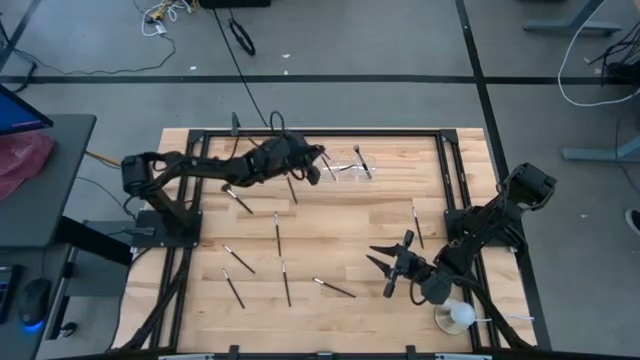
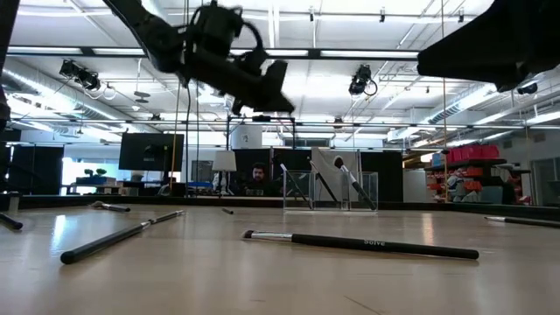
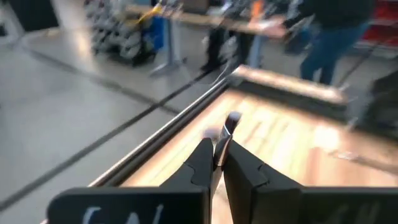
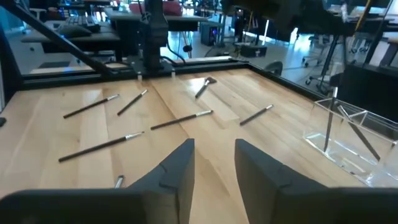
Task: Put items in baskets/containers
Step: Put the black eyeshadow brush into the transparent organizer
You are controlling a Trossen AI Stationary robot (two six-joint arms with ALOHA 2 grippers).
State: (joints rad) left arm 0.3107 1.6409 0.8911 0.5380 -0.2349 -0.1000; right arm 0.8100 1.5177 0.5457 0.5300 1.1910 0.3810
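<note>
While gripping a brush, left tool hovers.

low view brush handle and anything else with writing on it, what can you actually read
Brush lying nearest the camera in the low view: small pale print on the dark handle, too small to read for sure.
Left hand housing in its wrist view: pale marks on the dark edge, cut off and blurred, unreadable.
Clear organizer: no text visible.
No other readable text.

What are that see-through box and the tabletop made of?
The box looks like clear, glossy hard plastic, perhaps acrylic: the brushes inside and the wood behind show through, and its edges catch light. The tabletop looks like pale wood with a smooth finish, joined in visible strips.
</note>
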